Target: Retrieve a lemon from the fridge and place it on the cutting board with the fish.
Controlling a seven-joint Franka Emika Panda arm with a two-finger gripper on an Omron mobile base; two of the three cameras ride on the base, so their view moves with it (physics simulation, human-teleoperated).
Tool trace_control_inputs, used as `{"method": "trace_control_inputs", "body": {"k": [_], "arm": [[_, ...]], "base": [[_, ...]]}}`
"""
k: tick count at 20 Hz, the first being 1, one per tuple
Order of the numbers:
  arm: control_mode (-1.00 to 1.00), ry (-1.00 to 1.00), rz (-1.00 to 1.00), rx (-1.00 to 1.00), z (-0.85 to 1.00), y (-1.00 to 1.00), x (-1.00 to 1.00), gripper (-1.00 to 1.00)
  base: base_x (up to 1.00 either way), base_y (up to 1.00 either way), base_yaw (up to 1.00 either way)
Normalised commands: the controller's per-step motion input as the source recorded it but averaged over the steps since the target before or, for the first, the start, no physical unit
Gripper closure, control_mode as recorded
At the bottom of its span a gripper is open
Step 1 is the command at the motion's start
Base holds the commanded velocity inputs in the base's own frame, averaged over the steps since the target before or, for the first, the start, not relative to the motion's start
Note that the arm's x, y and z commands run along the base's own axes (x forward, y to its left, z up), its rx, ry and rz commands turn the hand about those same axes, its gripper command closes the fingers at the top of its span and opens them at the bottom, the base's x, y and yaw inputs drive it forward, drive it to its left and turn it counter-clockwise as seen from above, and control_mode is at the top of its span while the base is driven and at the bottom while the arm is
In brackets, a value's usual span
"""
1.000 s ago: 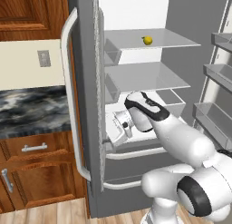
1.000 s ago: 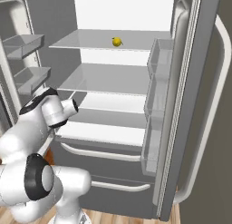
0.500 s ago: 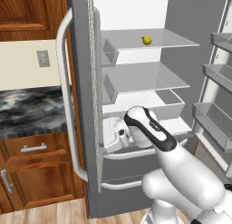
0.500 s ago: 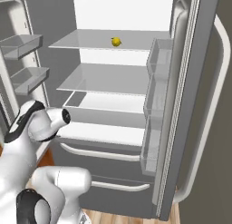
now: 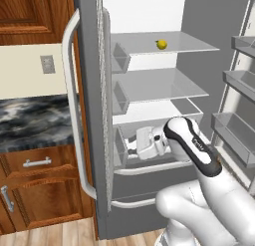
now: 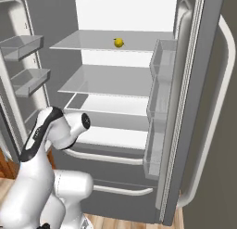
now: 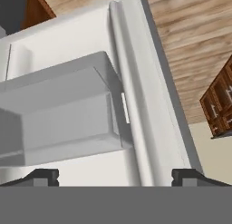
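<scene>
I see the lemon point(image 5: 161, 44) on the fridge's point(image 6: 125, 79) top glass shelf, toward twelve o'clock; my jaws sit released, low by the left door's bin point(image 7: 59, 109), holding nothing.

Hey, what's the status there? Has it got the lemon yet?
Gripper open, empty, low by the left door. Lemon on the fridge's top shelf, untouched. Nothing beside it.

The lemon point(image 5: 161, 44) is bright yellow. The fridge point(image 5: 92, 115) is grey outside, white within. Dark fingers point(image 7: 41, 175) face its white door.
</scene>
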Motion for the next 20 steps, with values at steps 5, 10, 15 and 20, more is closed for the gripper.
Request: {"method": "trace_control_inputs", "body": {"k": [5, 10, 15, 20], "arm": [[-1.0, 0.03, 0.0, -0.04, 0.22, -0.87, 0.0, -1.0], [-1.0, -0.09, 0.06, -0.14, 0.18, -0.15, 0.06, -1.0], [-1.0, -0.26, 0.46, -0.49, -0.05, -0.26, 0.0, -1.0], [-1.0, -0.34, 0.7, -0.5, -0.23, -0.46, -0.06, -1.0]], "base": [[0.0, 0.0, 0.0], [0.0, 0.0, 0.0], [0.0, 0.0, 0.0], [0.0, 0.0, 0.0]]}}
